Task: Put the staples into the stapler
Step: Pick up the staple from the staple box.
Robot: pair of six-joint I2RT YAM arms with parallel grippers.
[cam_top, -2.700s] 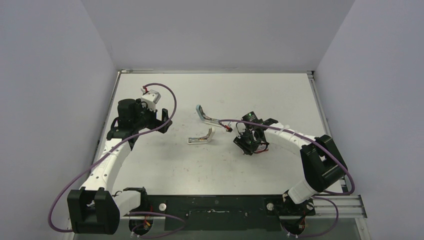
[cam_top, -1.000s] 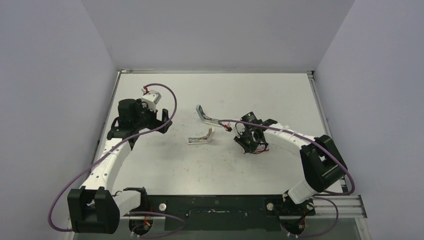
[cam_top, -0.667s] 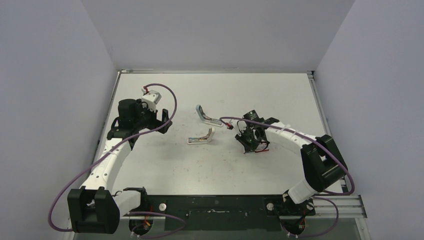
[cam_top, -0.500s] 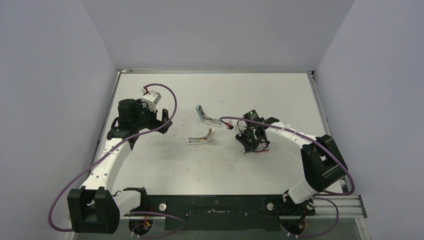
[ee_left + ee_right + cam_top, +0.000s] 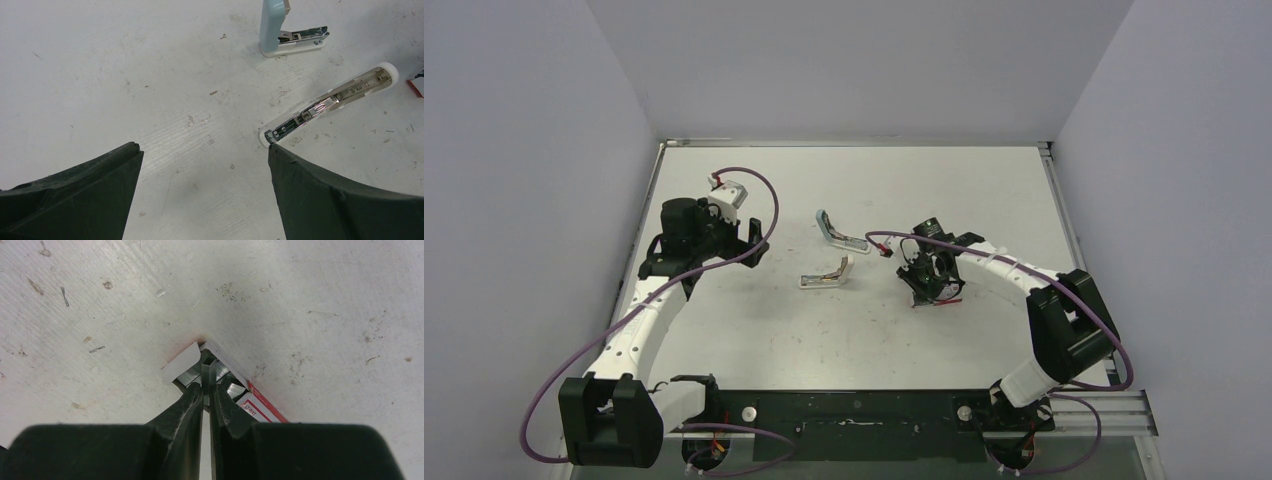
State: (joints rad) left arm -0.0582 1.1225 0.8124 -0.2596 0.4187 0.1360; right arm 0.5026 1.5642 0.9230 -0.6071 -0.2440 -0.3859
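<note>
The small red-and-white staple box (image 5: 256,408) lies open on the table, its white flap (image 5: 180,363) folded back and silvery staples (image 5: 208,371) showing inside. My right gripper (image 5: 206,390) reaches into the box mouth, its fingers pinched on an upright strip of staples. In the top view it (image 5: 928,288) stands over the box (image 5: 947,298). A white stapler (image 5: 828,273) stands open at an angle, its metal channel (image 5: 325,104) facing up. A light blue stapler (image 5: 835,231) stands open beyond it (image 5: 276,27). My left gripper (image 5: 202,149) is open and empty, left of the white stapler.
Loose single staples and specks (image 5: 96,348) lie on the white table near the box. Table walls rise at the left (image 5: 646,215) and right (image 5: 1056,200) edges. A purple cable (image 5: 894,240) runs from the right wrist past the blue stapler.
My right gripper has closed further over the staple box. The left arm and both staplers have not moved.
</note>
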